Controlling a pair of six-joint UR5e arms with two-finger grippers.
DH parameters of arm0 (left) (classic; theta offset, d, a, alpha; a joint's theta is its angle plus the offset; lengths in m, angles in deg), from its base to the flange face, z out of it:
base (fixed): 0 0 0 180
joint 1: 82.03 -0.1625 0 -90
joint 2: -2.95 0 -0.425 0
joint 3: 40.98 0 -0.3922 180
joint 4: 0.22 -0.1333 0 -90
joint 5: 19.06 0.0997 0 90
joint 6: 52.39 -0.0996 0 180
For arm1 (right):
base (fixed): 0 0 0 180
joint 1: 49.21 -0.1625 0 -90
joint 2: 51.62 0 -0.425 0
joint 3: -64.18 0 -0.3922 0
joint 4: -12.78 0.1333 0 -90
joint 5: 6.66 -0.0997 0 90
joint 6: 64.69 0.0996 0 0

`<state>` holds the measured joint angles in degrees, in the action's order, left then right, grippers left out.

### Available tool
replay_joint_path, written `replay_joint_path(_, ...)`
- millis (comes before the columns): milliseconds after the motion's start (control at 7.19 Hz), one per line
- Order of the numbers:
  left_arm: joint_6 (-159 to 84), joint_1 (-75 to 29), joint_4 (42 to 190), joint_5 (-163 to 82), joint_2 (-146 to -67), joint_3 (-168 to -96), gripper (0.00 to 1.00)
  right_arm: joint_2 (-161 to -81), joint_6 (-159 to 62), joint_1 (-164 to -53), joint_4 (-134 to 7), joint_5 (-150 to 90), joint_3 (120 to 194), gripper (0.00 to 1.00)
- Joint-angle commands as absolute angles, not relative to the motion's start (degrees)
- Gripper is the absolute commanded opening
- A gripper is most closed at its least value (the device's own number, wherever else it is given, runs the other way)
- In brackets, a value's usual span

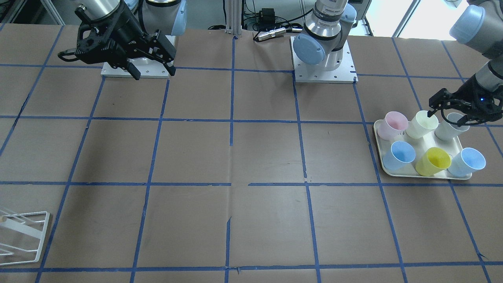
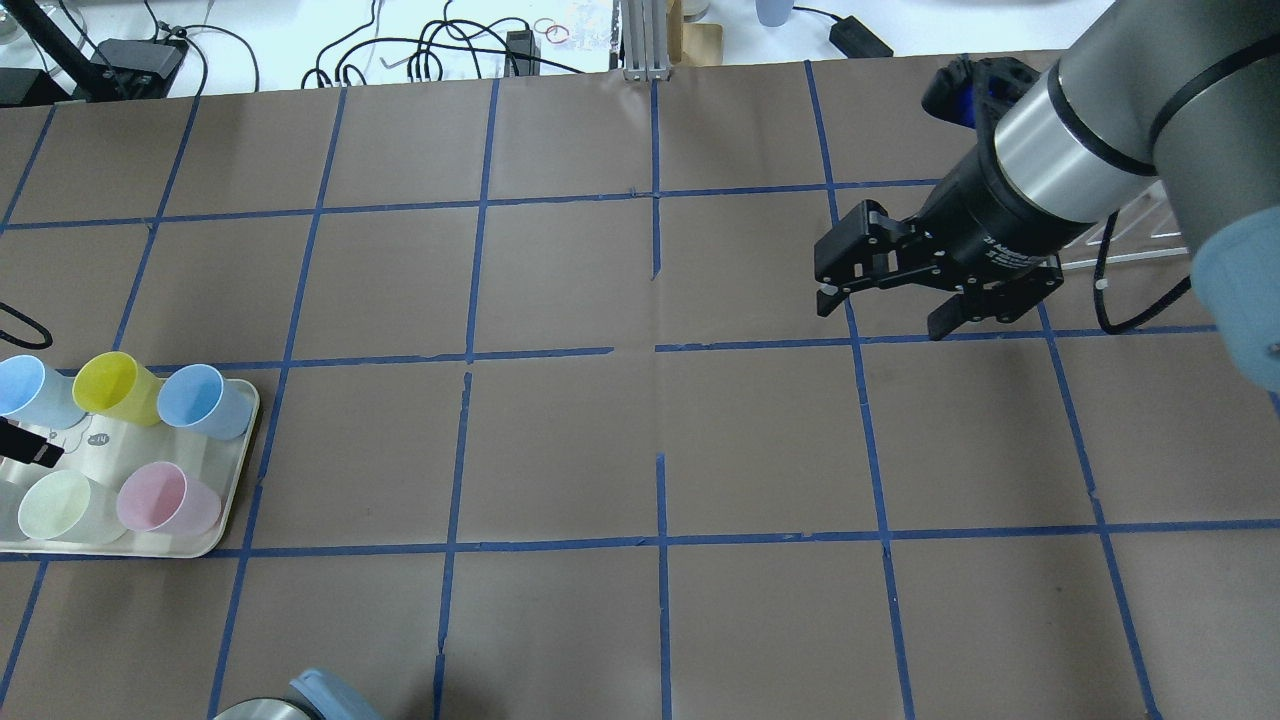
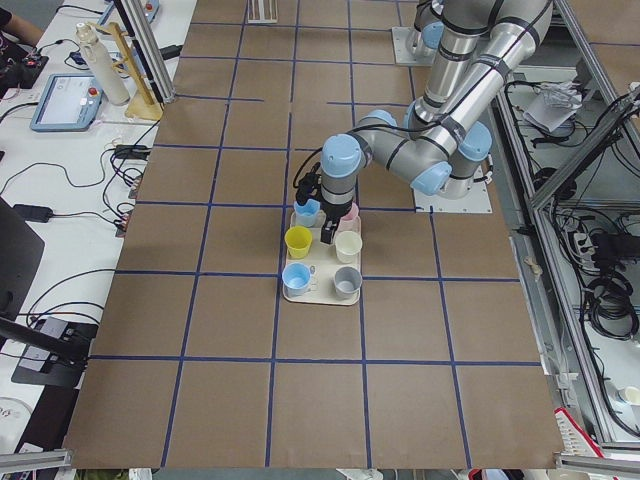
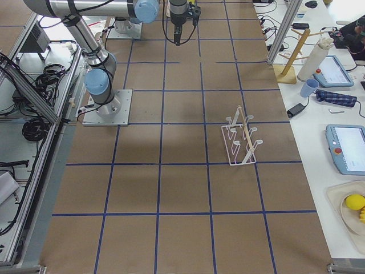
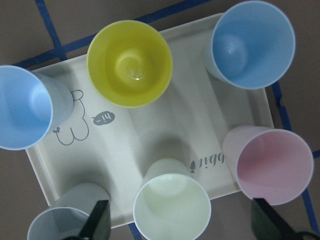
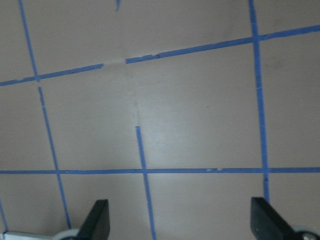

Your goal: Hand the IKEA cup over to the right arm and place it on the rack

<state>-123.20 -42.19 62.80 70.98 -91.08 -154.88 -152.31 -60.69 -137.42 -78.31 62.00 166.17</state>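
Observation:
The cream IKEA cup [image 1: 422,124] stands upright in the tray's row nearest the robot, between a pale pink cup [image 1: 395,124] and a grey cup [image 1: 452,127]. My left gripper [image 1: 450,114] is open and empty, hovering just above that row. In the left wrist view the cream cup [image 5: 171,205] lies between the two open fingertips [image 5: 97,220]. My right gripper [image 1: 153,72] is open and empty, high above the bare table near its own base; it also shows in the overhead view [image 2: 882,312]. The white wire rack [image 4: 242,140] stands on the right arm's side [image 1: 23,236].
The cream tray [image 1: 379,149] also holds a yellow cup [image 1: 432,161] and two blue cups [image 1: 401,153] [image 1: 467,161] in its far row. The brown table carries a blue tape grid. The arm bases [image 1: 324,70] stand at the table's robot side.

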Motion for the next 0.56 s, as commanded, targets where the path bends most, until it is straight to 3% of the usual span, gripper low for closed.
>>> replay_joint_path(0, -126.12, -44.75, 59.55, 70.67, -94.34, -155.06, 1.00, -151.81, -63.28, -135.10, -78.19, 45.37, 166.22, 1.00)
replay_joint_path(417, -127.09, -45.29, 59.37, 70.41, -96.01, -155.50, 0.97, -151.99, -64.59, -130.43, -77.05, 20.65, 169.02, 1.00)
